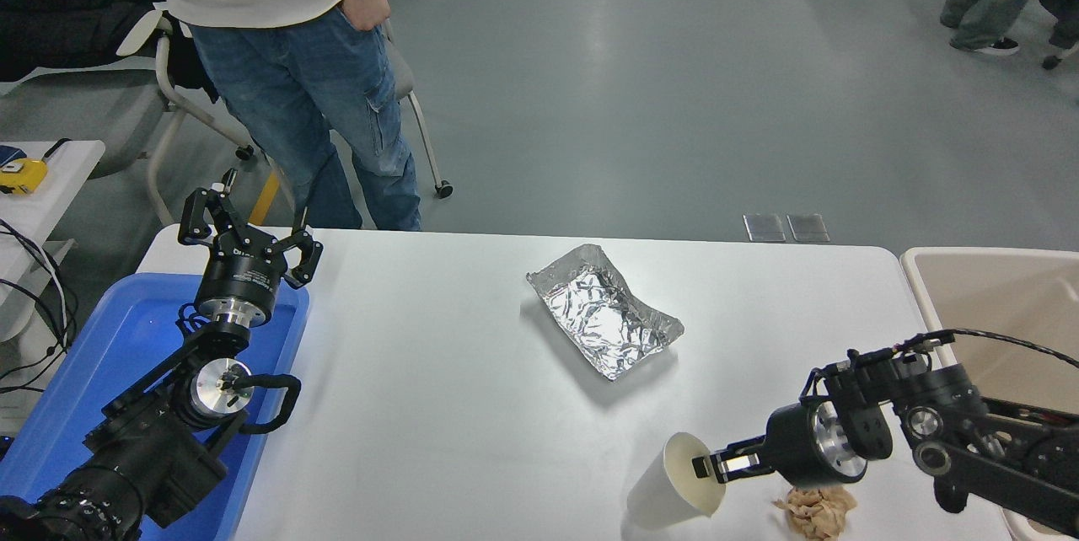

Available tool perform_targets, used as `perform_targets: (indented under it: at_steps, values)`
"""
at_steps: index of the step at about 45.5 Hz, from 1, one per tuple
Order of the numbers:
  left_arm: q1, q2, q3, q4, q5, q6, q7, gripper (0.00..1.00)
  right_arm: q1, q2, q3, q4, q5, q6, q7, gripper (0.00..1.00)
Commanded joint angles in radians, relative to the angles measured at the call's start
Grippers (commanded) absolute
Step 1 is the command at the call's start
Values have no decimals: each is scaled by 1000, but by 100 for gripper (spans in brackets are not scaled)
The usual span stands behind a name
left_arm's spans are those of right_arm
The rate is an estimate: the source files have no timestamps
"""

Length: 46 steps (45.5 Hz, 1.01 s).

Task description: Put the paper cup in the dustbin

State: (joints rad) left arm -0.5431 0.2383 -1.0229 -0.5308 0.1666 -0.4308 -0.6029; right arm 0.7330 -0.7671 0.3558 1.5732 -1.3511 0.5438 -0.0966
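Note:
The small white paper cup (672, 486) hangs tilted near the table's front edge, its cream inside facing up and right. My right gripper (706, 467) is shut on the cup's rim, one finger inside the mouth, and holds it lifted and leaning. The beige dustbin (995, 309) stands at the table's right end, to the right of and beyond the right arm. My left gripper (244, 233) is parked open at the lower left, over the blue tub's far corner.
A crumpled silver foil tray (603, 309) lies mid-table. A crumpled brown paper wad (813, 507) lies under the right wrist. A blue plastic tub (101, 372) sits at the left edge. A person in jeans (312, 86) stands at the far left side.

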Motion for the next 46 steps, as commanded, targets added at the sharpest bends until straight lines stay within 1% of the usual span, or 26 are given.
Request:
perform_targets:
  at_steps: [1, 6, 12, 18, 22, 29, 46]
  values:
    - [0, 1, 1, 0, 1, 0, 0, 100, 120, -113, 32, 24, 122, 18, 1, 0]
    - [0, 1, 0, 0, -1, 0, 0, 100, 180, -191, 40, 51, 200, 27, 0, 0]
    - [0, 1, 1, 0, -1, 0, 0, 100, 272, -261, 45, 54, 227, 36, 1, 0]
    - [2, 1, 0, 0, -1, 1, 0, 100, 356, -336, 46, 73, 312, 54, 1, 0]
    - [2, 3, 0, 0, 1, 1, 0, 100, 390, -383, 48, 97, 336, 59, 1, 0]
    - [2, 3, 0, 0, -1, 1, 0, 100, 398, -437, 52, 105, 352, 62, 1, 0]
    - [2, 3, 0, 0, -1, 1, 0, 100, 396, -472, 52, 103, 351, 62, 0, 0]
